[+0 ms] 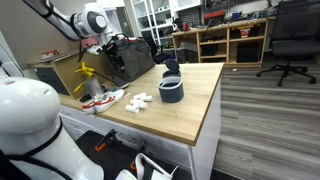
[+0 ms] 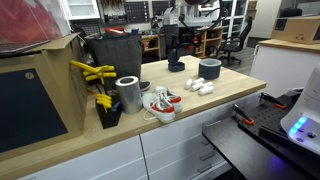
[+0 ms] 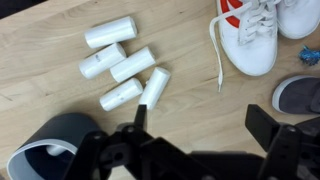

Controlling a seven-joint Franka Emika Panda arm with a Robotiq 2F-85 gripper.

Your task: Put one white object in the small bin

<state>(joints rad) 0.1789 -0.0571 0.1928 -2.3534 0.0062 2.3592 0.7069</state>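
Note:
Several white cylinders [image 3: 125,65] lie side by side on the wooden table; they also show in both exterior views [image 1: 140,100] [image 2: 200,87]. The small dark round bin [image 3: 45,145] stands upright next to them [image 1: 171,91] [image 2: 210,69]; a white object shows inside it in the wrist view. My gripper [image 3: 205,120] is open and empty, hanging well above the table, over bare wood between the cylinders and the shoes. It also shows in both exterior views [image 1: 113,52] [image 2: 184,42].
A pair of white and red shoes [image 3: 255,30] [image 1: 100,98] [image 2: 160,103] lies near the cylinders. A silver can [image 2: 128,93], yellow tools [image 2: 92,72] and a dark box [image 1: 130,60] stand along the table. A grey object [image 3: 298,95] lies by the shoes.

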